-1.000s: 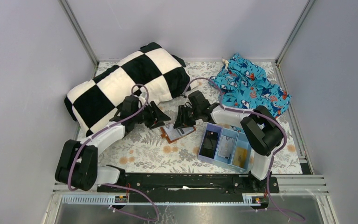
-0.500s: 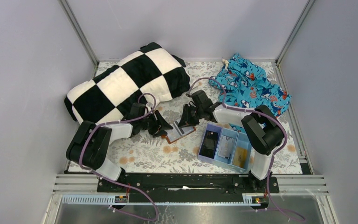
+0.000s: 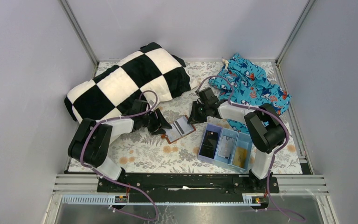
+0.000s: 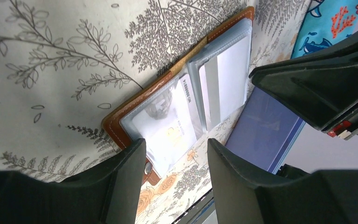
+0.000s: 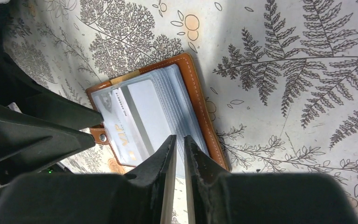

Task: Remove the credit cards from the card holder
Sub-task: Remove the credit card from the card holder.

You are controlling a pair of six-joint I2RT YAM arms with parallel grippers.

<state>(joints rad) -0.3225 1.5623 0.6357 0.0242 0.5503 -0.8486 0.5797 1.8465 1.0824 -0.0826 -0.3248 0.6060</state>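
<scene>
Top external: grey walls [image 3: 28, 70] enclose a bench [image 3: 135, 151] covered in a leaf-print cloth. On it lie a checkered pillow [image 3: 121, 84], a blue fish-print cloth [image 3: 256, 86] and a light blue tray [image 3: 200, 156] with 3 compartments. These contain a black item [image 3: 210, 143], a pale card [image 3: 225, 147] and an orange-gold card [image 3: 240, 156]. The card holder [image 3: 179, 129] lies open at mid-bench between the left end effector [image 3: 162, 127] and the right end effector [image 3: 192, 117].

Left wrist: the left end effector [image 4: 176, 144] has its fingers apart over the holder's near edge, gripping nothing. The card holder [image 4: 158, 116] is brown stitched leather with clear sleeves.

Right wrist: the right end effector [image 5: 179, 140] has its fingers almost together and empty. A whitish "VIP" card [image 5: 135, 126] sits in a sleeve of the card holder [image 5: 196, 93].
</scene>
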